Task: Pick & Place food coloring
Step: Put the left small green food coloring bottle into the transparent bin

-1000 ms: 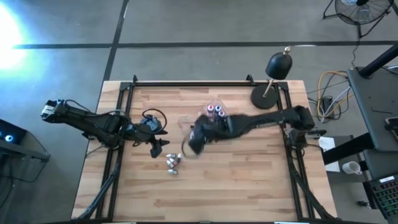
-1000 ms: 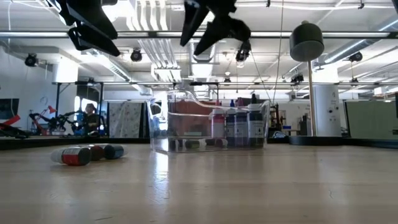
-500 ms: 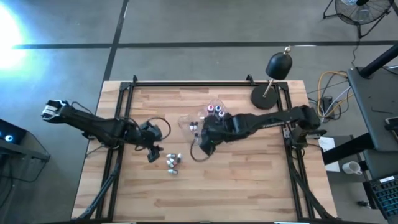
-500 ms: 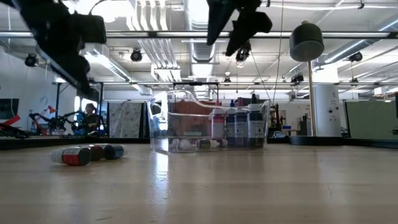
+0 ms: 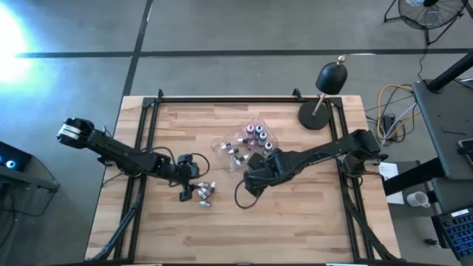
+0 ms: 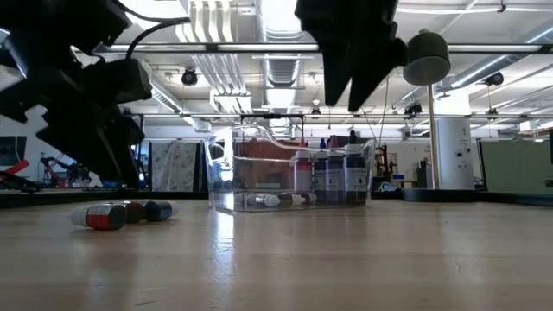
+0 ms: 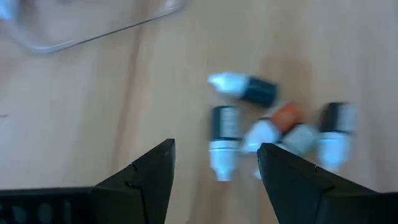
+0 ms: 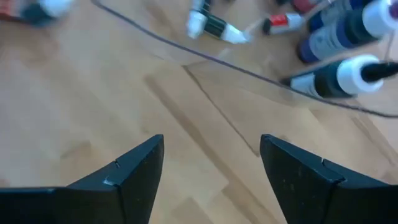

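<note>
1. Loose food coloring bottles (image 5: pixel 205 193) in a small cluster on the wooden table (image 5: pixel 295 229), well apart from the clear plastic tray (image 5: pixel 222 144), on the left arm's side of it.
2. Left gripper (image 5: pixel 185 195) just beside that cluster, on the side away from the tray; fingers (image 7: pixel 142 180) spread, grasping nothing.
3. In left wrist view, cluster lying just ahead of the spread fingertips, one dark white-capped bottle (image 7: pixel 224 139) between them; no contact visible.
4. Right gripper (image 5: pixel 249 188) near the tray, on its side away from the black domed lamp (image 5: pixel 330 77); fingers (image 8: pixel 130 171) released wide, empty.
5. More bottles (image 5: pixel 257 134) inside the tray, some upright, several lying flat (image 6: pixel 276 199); exact count unclear, probably about ten.
6. In right wrist view, tray edge and its bottles (image 8: pixel 339 78) beyond the fingertips, bare wood between them.
</note>
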`<state>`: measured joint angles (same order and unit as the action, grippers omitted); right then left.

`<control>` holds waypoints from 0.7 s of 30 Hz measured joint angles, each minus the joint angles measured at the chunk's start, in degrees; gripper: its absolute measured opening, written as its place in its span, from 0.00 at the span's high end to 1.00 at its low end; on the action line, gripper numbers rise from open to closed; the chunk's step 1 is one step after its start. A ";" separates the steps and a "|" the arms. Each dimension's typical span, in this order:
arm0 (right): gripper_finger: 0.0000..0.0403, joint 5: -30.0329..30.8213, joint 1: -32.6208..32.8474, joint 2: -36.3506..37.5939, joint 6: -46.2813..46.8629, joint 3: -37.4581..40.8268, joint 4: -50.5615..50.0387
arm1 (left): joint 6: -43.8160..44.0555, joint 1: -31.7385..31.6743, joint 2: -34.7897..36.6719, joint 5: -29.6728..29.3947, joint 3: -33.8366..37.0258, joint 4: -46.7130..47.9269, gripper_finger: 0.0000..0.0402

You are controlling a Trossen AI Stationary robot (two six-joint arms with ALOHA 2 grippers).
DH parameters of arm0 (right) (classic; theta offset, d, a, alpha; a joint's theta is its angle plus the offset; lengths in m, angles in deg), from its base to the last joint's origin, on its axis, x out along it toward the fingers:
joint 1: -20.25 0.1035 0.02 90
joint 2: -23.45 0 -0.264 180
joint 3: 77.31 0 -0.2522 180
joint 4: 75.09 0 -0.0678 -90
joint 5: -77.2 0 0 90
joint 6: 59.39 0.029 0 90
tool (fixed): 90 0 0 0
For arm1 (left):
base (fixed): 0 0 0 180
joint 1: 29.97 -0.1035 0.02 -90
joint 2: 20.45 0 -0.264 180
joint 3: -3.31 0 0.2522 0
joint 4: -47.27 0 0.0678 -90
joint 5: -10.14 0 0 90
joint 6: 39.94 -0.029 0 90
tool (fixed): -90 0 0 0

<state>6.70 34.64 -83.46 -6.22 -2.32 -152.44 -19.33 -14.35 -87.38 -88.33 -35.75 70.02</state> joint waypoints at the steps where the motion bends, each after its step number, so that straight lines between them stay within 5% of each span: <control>1: 0.36 0.03 -0.03 0.00 0.62 0.71 0.01 | -0.53 -0.01 -0.94 -1.34 0.00 0.00 0.49; 13: 0.40 0.18 0.09 0.00 2.40 3.23 2.53 | -0.89 0.13 -11.02 -0.99 -3.11 -1.54 0.51; 21: 0.42 0.20 0.08 0.02 2.39 3.23 2.71 | -0.80 0.11 -15.69 -2.69 -4.06 -2.03 0.68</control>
<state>6.90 34.73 -83.44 -3.83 0.90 -149.73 -20.13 -14.24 -103.07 -91.02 -39.81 67.99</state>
